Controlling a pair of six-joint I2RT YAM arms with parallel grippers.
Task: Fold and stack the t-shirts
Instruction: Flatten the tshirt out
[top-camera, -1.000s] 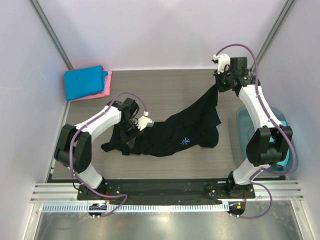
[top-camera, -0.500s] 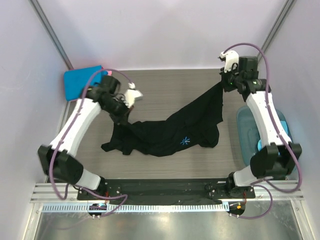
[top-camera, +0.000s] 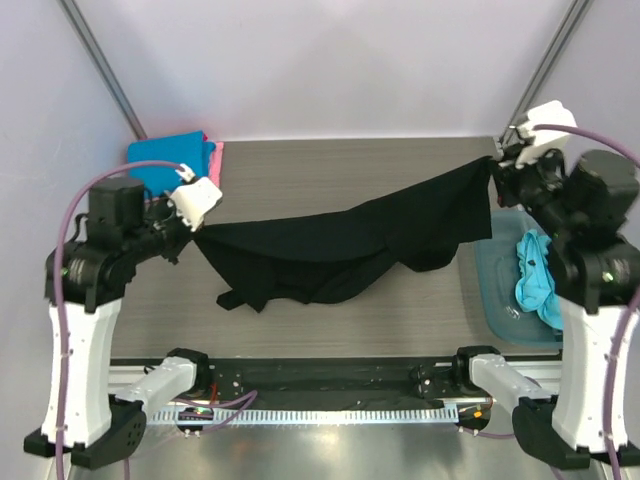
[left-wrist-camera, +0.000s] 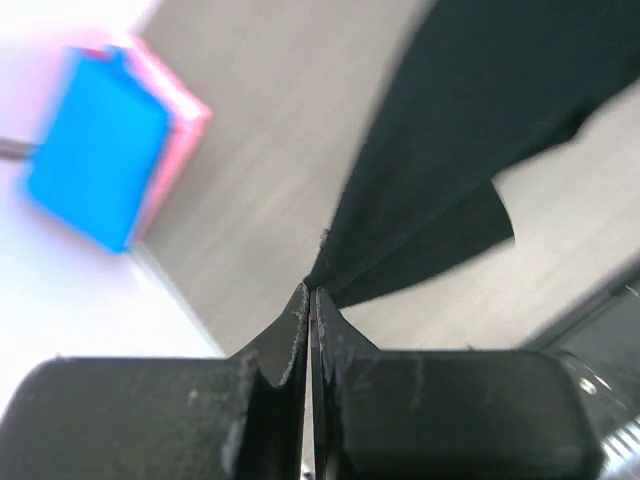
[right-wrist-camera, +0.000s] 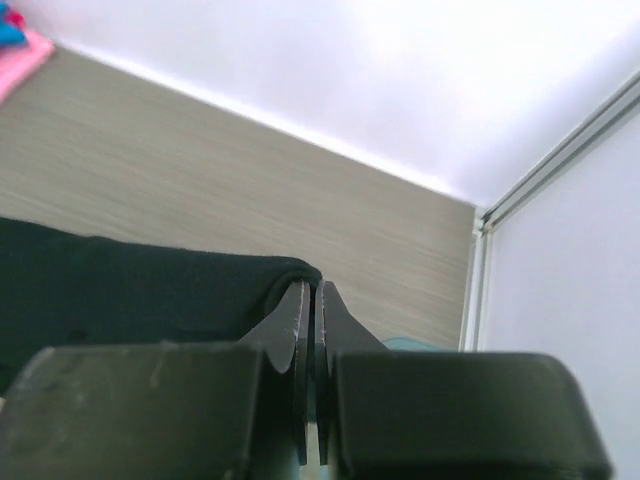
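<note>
A large black t-shirt (top-camera: 340, 245) hangs stretched between both arms above the table, its lower part sagging toward the wood. My left gripper (top-camera: 196, 228) is shut on its left corner; the left wrist view shows the black cloth (left-wrist-camera: 450, 170) running out from the closed tips (left-wrist-camera: 310, 292). My right gripper (top-camera: 492, 160) is shut on the right corner, where the black cloth (right-wrist-camera: 140, 290) wraps the closed tips (right-wrist-camera: 309, 285). A folded bright blue t-shirt (top-camera: 160, 158) lies on a pink t-shirt (top-camera: 214, 160) at the back left. A turquoise t-shirt (top-camera: 535, 280) is bunched in the tub.
A translucent teal plastic tub (top-camera: 497, 290) stands at the table's right edge under the right arm. Pale walls enclose the wooden table (top-camera: 330, 170) on three sides. The blue and pink stack (left-wrist-camera: 100, 170) shows blurred in the left wrist view.
Both arms have risen and spread apart, lifting the black t-shirt off the table and pulling it taut. The left gripper moved from the shirt's left side up and outward while closing on it.
</note>
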